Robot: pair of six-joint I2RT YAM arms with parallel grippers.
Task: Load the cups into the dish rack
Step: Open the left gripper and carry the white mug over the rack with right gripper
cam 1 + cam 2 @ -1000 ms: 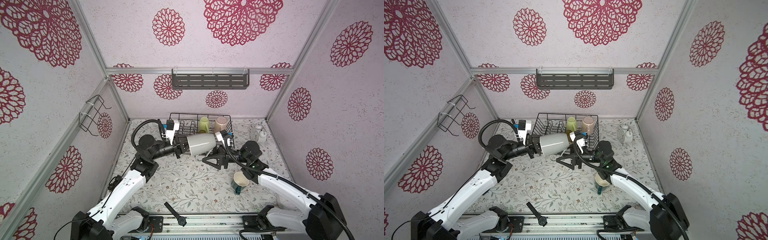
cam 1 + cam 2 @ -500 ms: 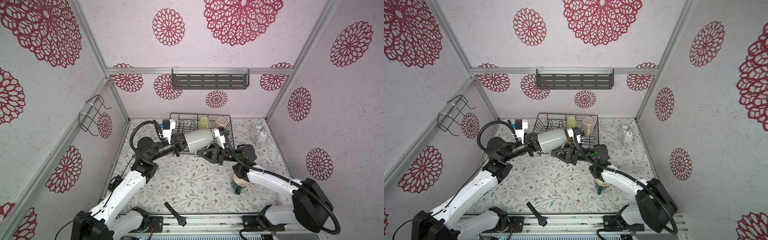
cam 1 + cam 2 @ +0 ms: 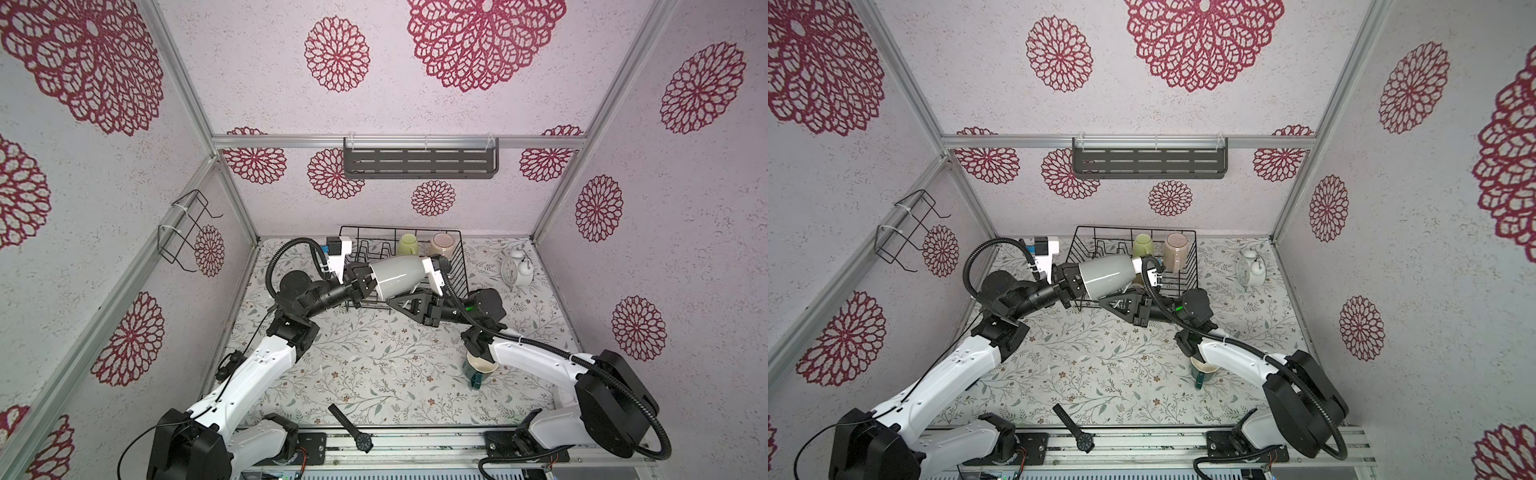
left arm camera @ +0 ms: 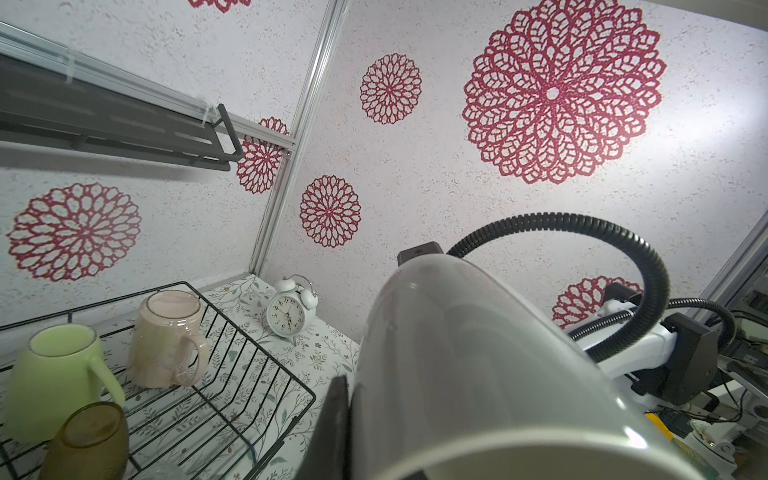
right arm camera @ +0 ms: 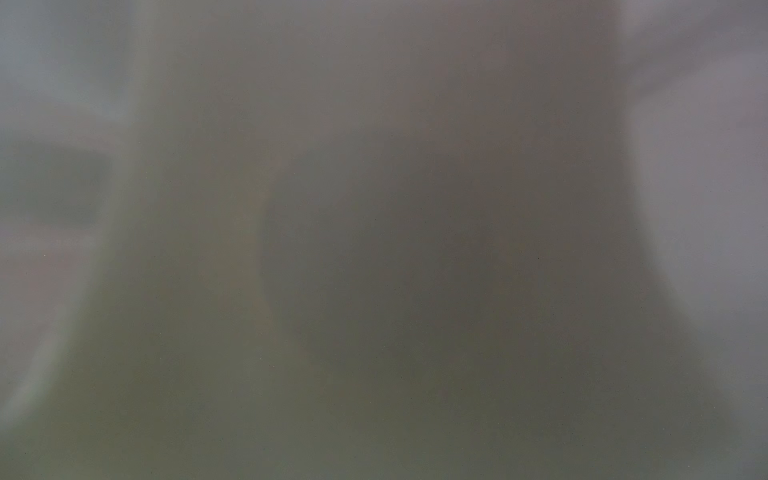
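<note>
Over the near rim of the dish rack (image 3: 460, 266), which sits at 12 o'clock on the worktop (image 3: 365, 357), the grey mug (image 3: 399, 274) lies on its side in the air between both arms. Its wide mouth end points to 9 o'clock and its base to 3. The left claw (image 3: 362, 283) is at the mouth end, clamped on the rim, and the left wrist view shows one dark finger (image 4: 332, 415) against the mug's outer wall. The right claw (image 3: 395, 300) is just under the mug body, and it is clamped on the mug. The right wrist view is only grey blur, with something right at the lens. Inside the rack, far side toward 1 o'clock, the pale yellow-green mug (image 3: 406, 244) and pink mug (image 3: 441, 245) stand side by side. The amber tumbler (image 4: 89, 440) is just beside the green one in the left wrist view. The dark teal mug (image 3: 480, 368) stands upright on the worktop at 4 o'clock, partly under the right forearm, well apart from the rack. A white alarm clock (image 3: 515, 270) is at 2 o'clock, and a black wristwatch (image 3: 353, 428) at 6 o'clock by the near edge.
</note>
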